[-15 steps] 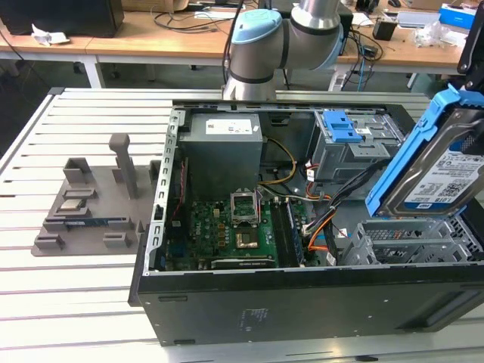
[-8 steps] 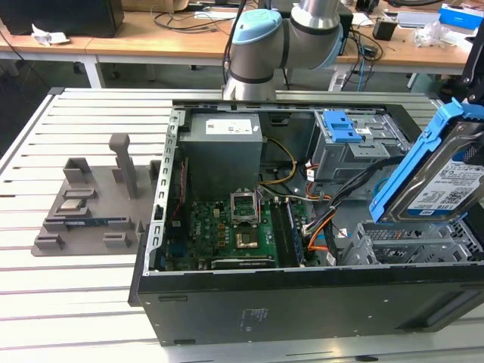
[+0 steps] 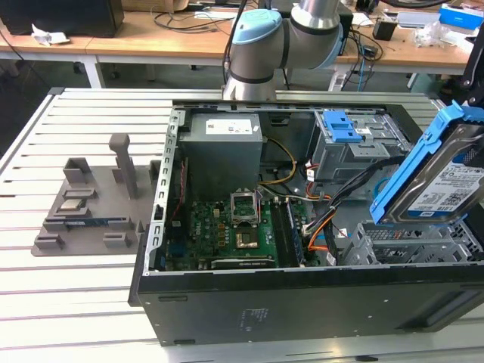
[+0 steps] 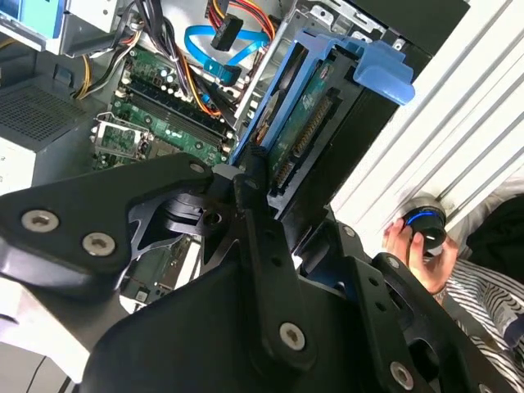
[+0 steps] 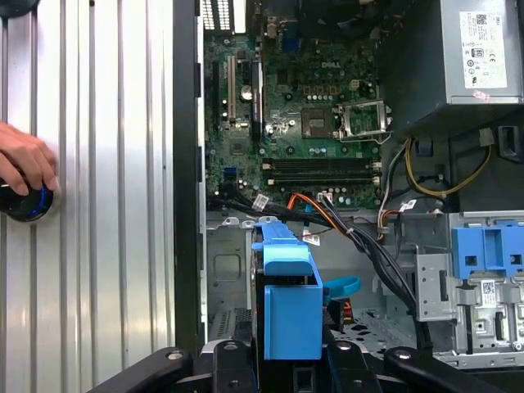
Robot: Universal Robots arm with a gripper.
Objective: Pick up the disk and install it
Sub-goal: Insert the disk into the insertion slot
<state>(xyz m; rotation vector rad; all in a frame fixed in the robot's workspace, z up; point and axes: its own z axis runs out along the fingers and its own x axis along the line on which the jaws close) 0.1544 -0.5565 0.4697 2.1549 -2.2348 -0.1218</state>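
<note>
Disk (image 3: pixel 442 185) hangs tilted above the grey bay (image 3: pixel 408 242), likely angled to slide in; the gripper (image 5: pixel 286 364) has its fingers closed on it. Case (image 3: pixel 302 310) lies open.

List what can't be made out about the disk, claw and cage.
Disk: exterior view, one end cut off at that view's right edge.
Claw: first wrist view, grip hidden behind the disk's blue rail.
Cage slots: exterior view, hidden by disk and case wall.
Hand: first wrist view, cut off by the edge.
</note>
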